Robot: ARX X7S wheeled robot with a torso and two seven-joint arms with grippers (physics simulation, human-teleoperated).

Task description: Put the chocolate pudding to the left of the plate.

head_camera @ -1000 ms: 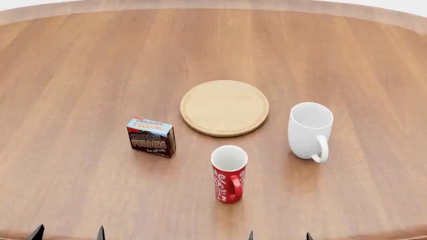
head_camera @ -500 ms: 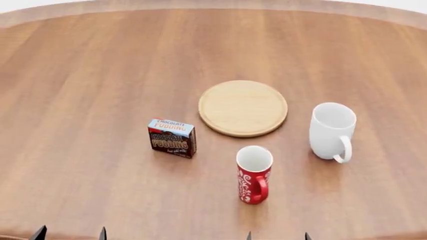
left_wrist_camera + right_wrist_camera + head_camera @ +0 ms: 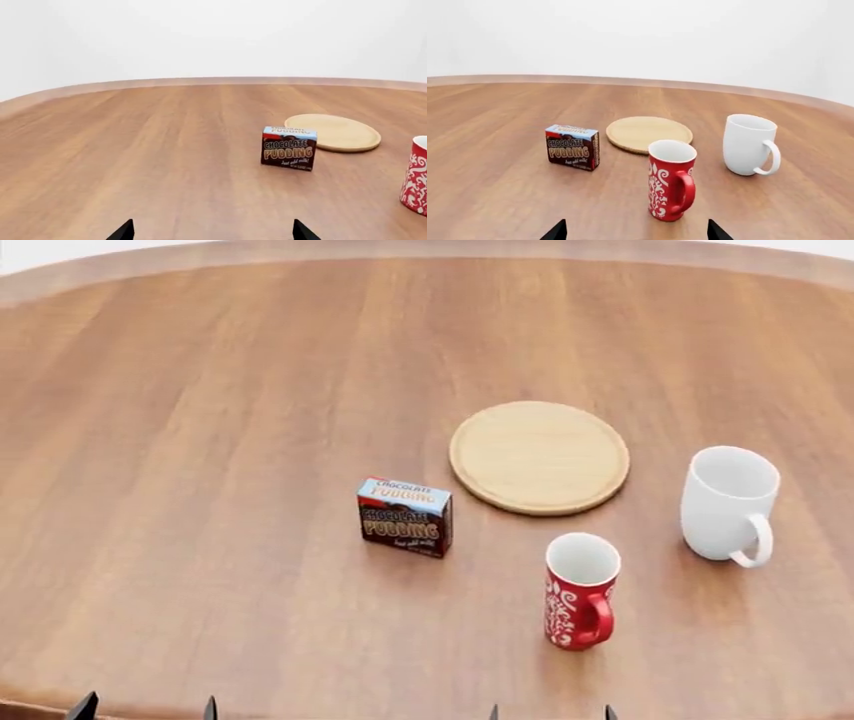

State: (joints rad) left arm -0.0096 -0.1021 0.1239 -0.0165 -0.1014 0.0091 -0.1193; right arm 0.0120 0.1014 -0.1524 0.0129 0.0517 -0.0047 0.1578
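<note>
Pudding [image 3: 404, 516]: stood upright on the table [image 3: 200, 440], lettered front toward the robot, blue top up. It sat left of the plate and a little nearer the robot, close to the rim but apart from it.
Plate [image 3: 539, 456]: lay flat near the middle of the table, with nothing on it.
Red mug [image 3: 581, 590]: upright, nearer the robot than the plate, handle to the right in the head view; apart from both pudding and plate.
White mug [image 3: 729, 503]: upright to the right of the plate, handle toward the robot; clear of the red mug.
Left hand [image 3: 212, 232]: only two dark fingertips showed at the edge of its wrist view (and at the near edge of the head view), set wide apart with nothing between them, so it was spread and held nothing. It hung low over bare table, well short of the pudding.
Right hand [image 3: 636, 231]: likewise two dark tips spread wide, nothing gripped. The red mug stood closest ahead of it, not touching.
Left wrist view: pudding [image 3: 288, 148] in front of the plate [image 3: 337, 132], red mug [image 3: 416, 176] cut by the edge.
Right wrist view: pudding [image 3: 572, 147], plate [image 3: 642, 132], red mug [image 3: 671, 180] and white mug [image 3: 750, 144] all in sight.
</note>
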